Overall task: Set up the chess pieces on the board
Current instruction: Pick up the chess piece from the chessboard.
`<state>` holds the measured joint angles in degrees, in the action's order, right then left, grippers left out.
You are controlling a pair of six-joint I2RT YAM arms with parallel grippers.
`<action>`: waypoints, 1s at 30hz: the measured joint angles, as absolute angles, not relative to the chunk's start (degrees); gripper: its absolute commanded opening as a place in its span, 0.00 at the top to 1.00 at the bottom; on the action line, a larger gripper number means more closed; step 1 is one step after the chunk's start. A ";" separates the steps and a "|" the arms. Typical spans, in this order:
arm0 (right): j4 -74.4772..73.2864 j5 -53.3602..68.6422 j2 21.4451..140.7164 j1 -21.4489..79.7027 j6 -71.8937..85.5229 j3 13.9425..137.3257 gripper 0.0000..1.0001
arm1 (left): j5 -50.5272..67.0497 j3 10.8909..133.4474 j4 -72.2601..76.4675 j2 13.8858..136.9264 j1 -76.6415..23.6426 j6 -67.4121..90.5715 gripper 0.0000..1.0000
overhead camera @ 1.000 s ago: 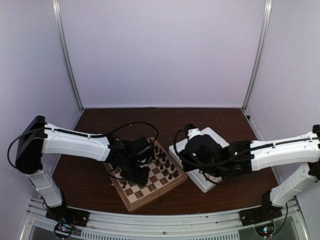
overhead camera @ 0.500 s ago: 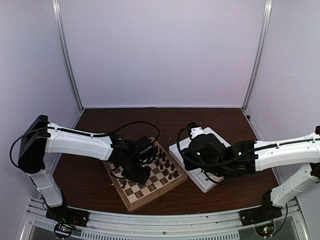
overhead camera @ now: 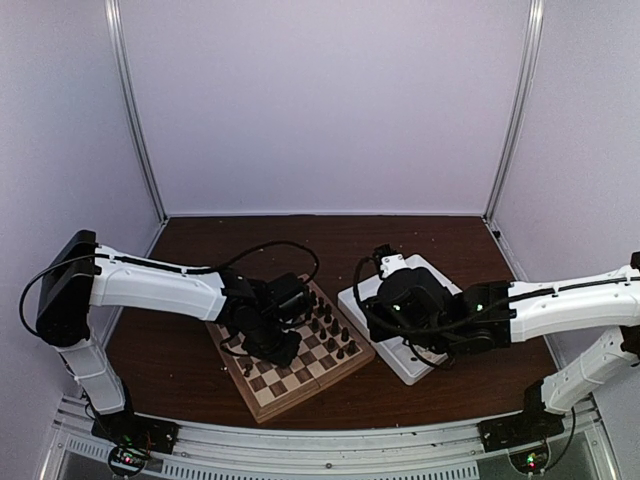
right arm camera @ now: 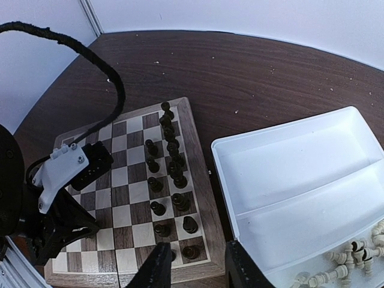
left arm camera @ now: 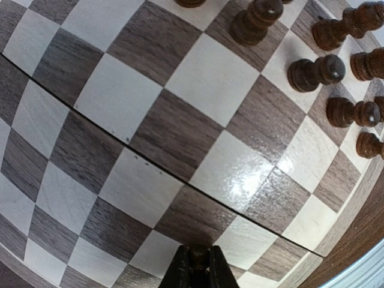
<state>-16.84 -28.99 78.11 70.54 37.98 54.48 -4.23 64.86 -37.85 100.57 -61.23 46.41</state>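
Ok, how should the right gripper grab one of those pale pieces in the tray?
Come straight down and pinch one pale piece across its narrow stem: they lie jumbled on their sides inside the walled tray, so sideways approaches look blocked.

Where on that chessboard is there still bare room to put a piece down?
The squares between the two rows of dark pieces and the board's edge away from the white tray look mostly bare, though the left end effector hangs low there. The crowded strip is those two rows beside the tray.
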 measured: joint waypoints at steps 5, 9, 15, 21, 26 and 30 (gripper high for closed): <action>-16.93 -28.99 78.11 70.54 37.58 54.52 0.66 | -5.39 64.93 -37.87 100.42 -61.23 45.47 0.92; -17.43 -29.02 78.11 70.54 37.41 55.42 0.67 | -6.85 64.42 -37.01 99.00 -61.23 44.77 0.91; -18.35 -29.26 78.11 70.54 37.41 55.92 0.66 | -9.87 61.36 -34.28 94.06 -61.23 43.75 0.91; -19.49 -29.50 77.76 70.54 37.43 55.92 0.67 | -13.39 59.57 -32.71 90.43 -61.23 42.30 0.92; -20.40 -29.54 76.90 70.54 37.74 55.92 0.67 | -15.40 57.45 -30.09 86.43 -60.49 40.91 0.92; -20.32 -29.58 75.75 70.54 37.74 55.86 0.67 | -16.19 54.78 -27.83 84.31 -59.02 40.07 0.92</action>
<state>-20.32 -29.58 75.75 70.54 37.74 55.86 -16.19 54.78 -27.83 84.31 -59.02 40.07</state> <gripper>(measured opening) 0.331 0.089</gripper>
